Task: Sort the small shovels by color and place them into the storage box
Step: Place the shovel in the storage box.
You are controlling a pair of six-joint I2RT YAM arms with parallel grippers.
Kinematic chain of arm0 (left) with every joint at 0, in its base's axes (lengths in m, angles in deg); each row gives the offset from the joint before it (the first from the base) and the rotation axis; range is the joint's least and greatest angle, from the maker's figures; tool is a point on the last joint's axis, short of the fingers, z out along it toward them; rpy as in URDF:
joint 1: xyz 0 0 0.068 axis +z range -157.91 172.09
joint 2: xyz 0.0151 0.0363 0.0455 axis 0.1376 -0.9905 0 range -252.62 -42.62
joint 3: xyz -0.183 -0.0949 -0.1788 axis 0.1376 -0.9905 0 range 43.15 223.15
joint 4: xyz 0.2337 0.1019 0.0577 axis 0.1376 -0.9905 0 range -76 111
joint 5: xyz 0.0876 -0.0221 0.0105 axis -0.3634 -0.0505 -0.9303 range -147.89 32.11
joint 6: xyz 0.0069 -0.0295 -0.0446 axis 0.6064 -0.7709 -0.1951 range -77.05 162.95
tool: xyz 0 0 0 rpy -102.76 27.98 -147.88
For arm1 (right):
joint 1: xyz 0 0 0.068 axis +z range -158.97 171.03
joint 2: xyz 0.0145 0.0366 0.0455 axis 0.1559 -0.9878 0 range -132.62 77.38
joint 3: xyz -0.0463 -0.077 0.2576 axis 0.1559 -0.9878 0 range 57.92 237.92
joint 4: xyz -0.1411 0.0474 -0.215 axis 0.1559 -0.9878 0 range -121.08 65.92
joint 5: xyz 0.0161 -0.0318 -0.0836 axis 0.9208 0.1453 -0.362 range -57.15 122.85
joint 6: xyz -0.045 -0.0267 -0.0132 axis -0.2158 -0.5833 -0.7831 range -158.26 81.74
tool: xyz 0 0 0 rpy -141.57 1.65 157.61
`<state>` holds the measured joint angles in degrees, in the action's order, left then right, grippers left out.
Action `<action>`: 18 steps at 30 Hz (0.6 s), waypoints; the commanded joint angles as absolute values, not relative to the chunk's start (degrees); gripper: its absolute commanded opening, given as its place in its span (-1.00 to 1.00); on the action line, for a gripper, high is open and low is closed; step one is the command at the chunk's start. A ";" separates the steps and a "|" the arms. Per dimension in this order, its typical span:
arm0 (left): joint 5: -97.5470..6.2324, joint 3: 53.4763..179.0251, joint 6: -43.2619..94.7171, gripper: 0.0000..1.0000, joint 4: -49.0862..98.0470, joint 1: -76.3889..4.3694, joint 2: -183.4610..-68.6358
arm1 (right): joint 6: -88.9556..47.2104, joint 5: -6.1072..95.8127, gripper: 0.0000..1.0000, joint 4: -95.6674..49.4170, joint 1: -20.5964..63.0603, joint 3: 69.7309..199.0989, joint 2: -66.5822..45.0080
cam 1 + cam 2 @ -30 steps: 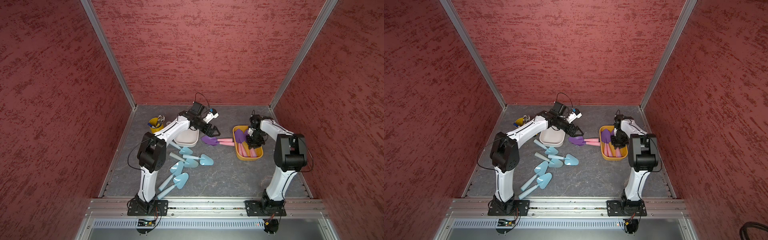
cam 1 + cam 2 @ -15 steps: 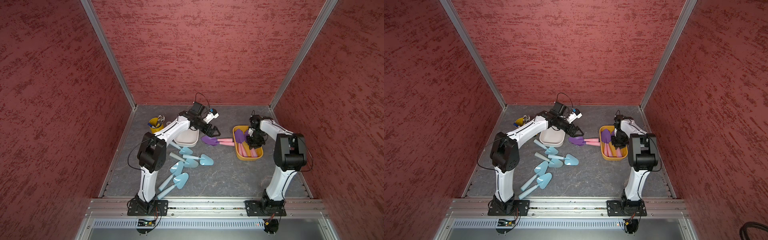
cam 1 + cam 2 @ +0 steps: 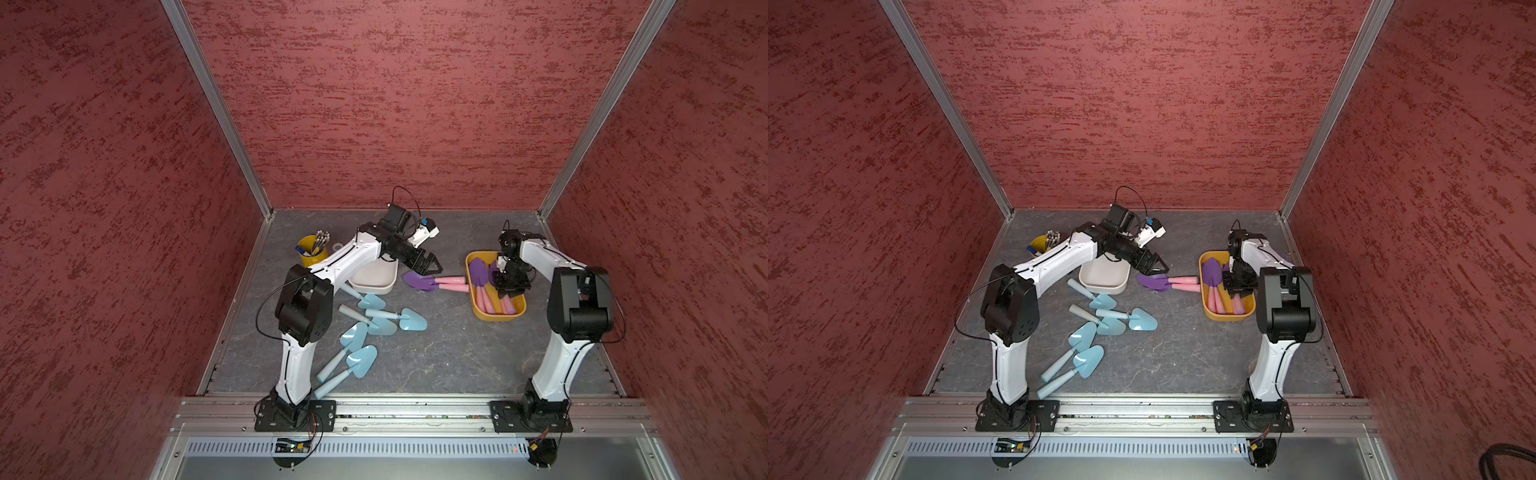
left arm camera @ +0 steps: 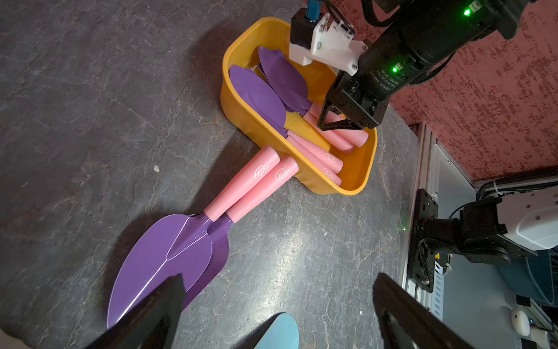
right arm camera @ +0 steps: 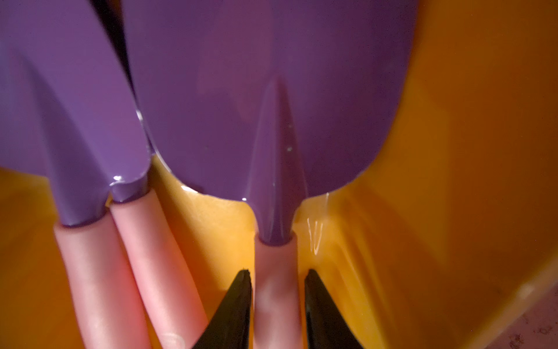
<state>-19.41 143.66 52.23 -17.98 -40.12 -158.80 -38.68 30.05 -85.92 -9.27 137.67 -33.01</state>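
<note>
Lying in yellow box (image 3: 498,316): several purple shovels (image 4: 271,90) with pink handles, blades toward the back wall.
Right gripper (image 5: 277,272): lowered into the box, jaws slightly parted astride one pink handle (image 5: 276,302); a thin gap is seen on each side.
Loose purple pair (image 4: 169,250): laid side by side on the grey table (image 3: 457,353), handle ends against the box's outer wall.
Left gripper (image 4: 279,277): held above the pair's blades, jaws spread wide, nothing gripped.
Light blue shovels (image 3: 411,322): five counted, scattered on the table beside the pale box (image 3: 374,284).
Yellow cup (image 3: 309,255): pens are held.
</note>
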 commanded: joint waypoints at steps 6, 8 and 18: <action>-19.48 143.34 53.14 0.99 -18.38 -40.52 -157.78 | -38.61 29.02 -0.22 -85.33 -9.70 137.60 -31.62; -19.48 143.35 53.14 0.99 -18.38 -40.47 -157.59 | -38.61 29.16 -0.19 -85.29 -9.68 137.60 -31.21; -19.70 143.39 53.66 0.99 -18.86 -40.47 -156.82 | -38.78 29.51 -0.10 -86.16 -9.67 137.87 -26.37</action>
